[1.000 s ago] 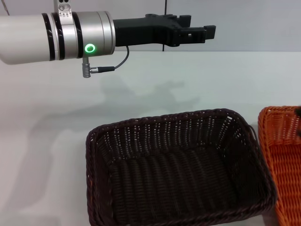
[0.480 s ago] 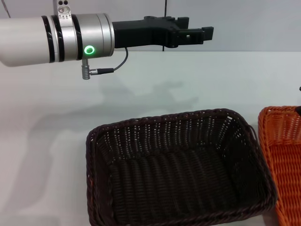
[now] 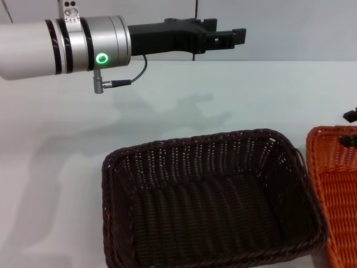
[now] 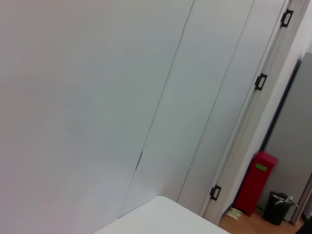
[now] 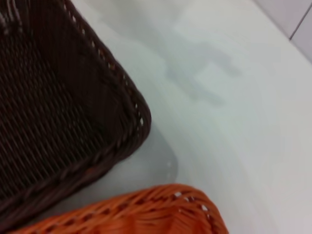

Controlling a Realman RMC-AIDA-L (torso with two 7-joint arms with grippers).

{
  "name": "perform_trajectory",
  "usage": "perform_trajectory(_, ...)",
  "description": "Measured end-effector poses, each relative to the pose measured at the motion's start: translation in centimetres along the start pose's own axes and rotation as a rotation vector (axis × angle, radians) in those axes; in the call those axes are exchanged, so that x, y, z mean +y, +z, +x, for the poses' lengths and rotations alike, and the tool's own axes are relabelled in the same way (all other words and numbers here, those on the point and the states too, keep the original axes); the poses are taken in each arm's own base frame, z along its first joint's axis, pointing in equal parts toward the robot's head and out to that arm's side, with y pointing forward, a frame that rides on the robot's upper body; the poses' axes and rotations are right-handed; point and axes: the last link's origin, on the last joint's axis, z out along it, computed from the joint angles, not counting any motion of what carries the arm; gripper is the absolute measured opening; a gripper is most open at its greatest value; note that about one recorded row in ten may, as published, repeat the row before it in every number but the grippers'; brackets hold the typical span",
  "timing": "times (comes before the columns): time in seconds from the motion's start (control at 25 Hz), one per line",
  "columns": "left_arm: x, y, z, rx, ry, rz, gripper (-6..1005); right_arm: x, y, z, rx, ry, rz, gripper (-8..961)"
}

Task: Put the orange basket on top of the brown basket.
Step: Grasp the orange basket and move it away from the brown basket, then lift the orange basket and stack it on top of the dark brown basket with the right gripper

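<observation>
1. Bright orange rectangular woven basket (image 3: pixel 337 195) at the lower right edge of the head frame, resting on the white table (image 3: pixel 167 106).
2. Just beside it, apart: dark brown rectangular woven basket (image 3: pixel 209 201), lower centre.
3. Right gripper (image 3: pixel 350 125) barely visible at the right edge over the orange rim; grip state cannot be told.
4. Left gripper (image 3: pixel 226 36) raised at upper centre, black fingers parted, holding nothing.

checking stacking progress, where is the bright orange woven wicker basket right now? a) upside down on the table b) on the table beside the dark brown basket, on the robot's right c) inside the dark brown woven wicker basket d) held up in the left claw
b: the bright orange woven wicker basket sits upright on the white table, beside the dark brown woven wicker basket with a gap between them; the left claw hangs above the table with nothing in it.
</observation>
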Motion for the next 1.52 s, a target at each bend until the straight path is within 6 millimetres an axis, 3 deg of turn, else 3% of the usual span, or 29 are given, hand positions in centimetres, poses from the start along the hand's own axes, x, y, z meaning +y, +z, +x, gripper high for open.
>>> perform_trajectory(0.4,-0.4,-0.1,0.2,0.012,-0.016,0.013,845,0.1,2.9,1.4,0.095,-0.001,-0.026,522)
perform_trajectory(0.64,-0.9,-0.1,-0.4,0.003,-0.01,0.03,844,0.4,1.2,4.8,0.124,0.079,-0.03,458)
perform_trajectory(0.96,-1.0,0.0,-0.3,0.008,0.007,0.031,843,1.6,-3.1,9.9,0.172,0.27,-0.084,350)
perform_trajectory(1.2,-1.2,-0.1,-0.2,0.013,0.01,0.04,843,2.7,-4.0,12.6,0.22,0.389,-0.092,303)
perform_trajectory(1.4,-1.2,-0.3,-0.3,0.015,0.015,0.042,843,3.6,-4.3,13.9,0.176,0.467,-0.085,130)
perform_trajectory(1.52,-1.3,-0.4,-0.4,0.014,0.013,0.042,843,4.0,-4.9,14.8,0.118,0.524,-0.066,130)
